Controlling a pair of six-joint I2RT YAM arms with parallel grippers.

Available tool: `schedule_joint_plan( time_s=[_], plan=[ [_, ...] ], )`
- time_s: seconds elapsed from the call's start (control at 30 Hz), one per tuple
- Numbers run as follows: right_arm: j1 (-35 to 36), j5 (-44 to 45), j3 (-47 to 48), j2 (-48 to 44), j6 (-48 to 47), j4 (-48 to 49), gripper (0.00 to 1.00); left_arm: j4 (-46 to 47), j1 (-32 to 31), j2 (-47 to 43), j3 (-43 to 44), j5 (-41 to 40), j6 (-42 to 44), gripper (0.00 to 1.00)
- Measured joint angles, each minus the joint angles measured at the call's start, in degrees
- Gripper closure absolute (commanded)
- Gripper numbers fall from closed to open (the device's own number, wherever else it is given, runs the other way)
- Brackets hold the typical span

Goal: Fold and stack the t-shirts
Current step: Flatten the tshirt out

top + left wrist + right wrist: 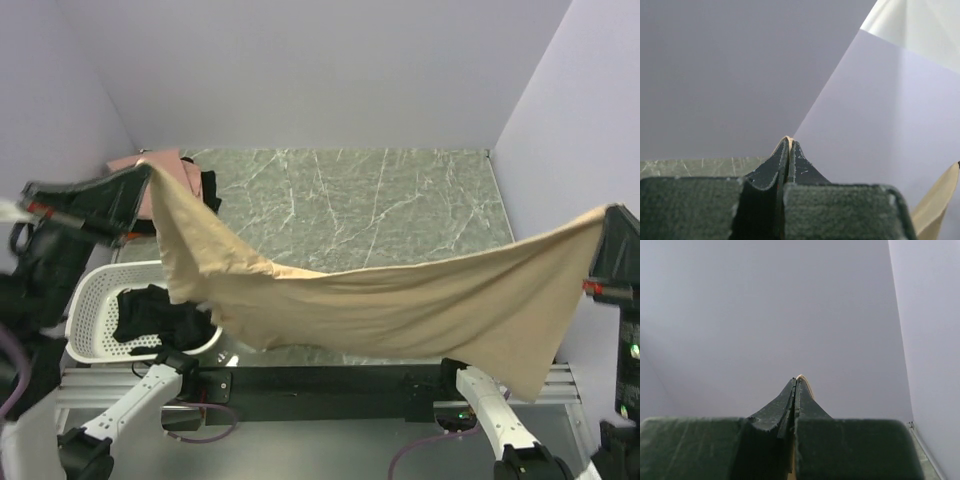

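Marble table (400,200), lilac walls (300,70). The tan shirt (400,310) hangs stretched above and right of the basket (90,300), its ends held by the left gripper (143,172) and right gripper (606,213). The top view shows both clamped tight on cloth. A pink shirt (185,170) lies behind the basket, a black shirt (150,312) inside it.

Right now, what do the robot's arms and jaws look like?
The left arm and right arm have white shells and black joints. The jaws are black scuffed wedges tapering to thin tips, on dark grey blocks. Small red marks sit near each wrist, and purple-grey cables loop by the bases.
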Motion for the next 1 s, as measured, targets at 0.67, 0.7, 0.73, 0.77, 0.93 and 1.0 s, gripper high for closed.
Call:
schedule_joint_plan(
  time_s=[0.67, 0.7, 0.73, 0.77, 0.93, 1.0],
  plan=[
    [-0.07, -6.67, 14.25, 40.89, -1.05, 6.03, 1.00, 4.42, 1.18, 39.65, 22.49, -2.29, 5.05, 0.99],
    [-0.13, -6.73, 16.52, 41.53, -1.18, 5.90, 1.00, 5.62, 1.18, 39.06, 23.28, -2.43, 5.44, 0.99],
    [-0.17, -6.75, 18.29, 41.72, -1.25, 5.86, 1.00, 6.80, 1.18, 38.23, 23.93, -2.62, 6.03, 0.99],
    [-0.28, -6.78, 19.89, 41.53, -1.31, 5.92, 1.00, 7.69, 1.18, 37.40, 24.39, -2.67, 6.45, 0.99],
    [-0.39, -6.78, 17.90, 34.97, -1.44, 8.00, 1.00, 11.56, 1.18, 30.77, 22.10, -3.04, 7.37, 1.00],
    [-0.39, -6.80, 14.60, 30.86, -1.46, 8.50, 1.00, 12.17, 1.18, 26.80, 18.58, -3.15, 7.50, 0.99]
  ],
)
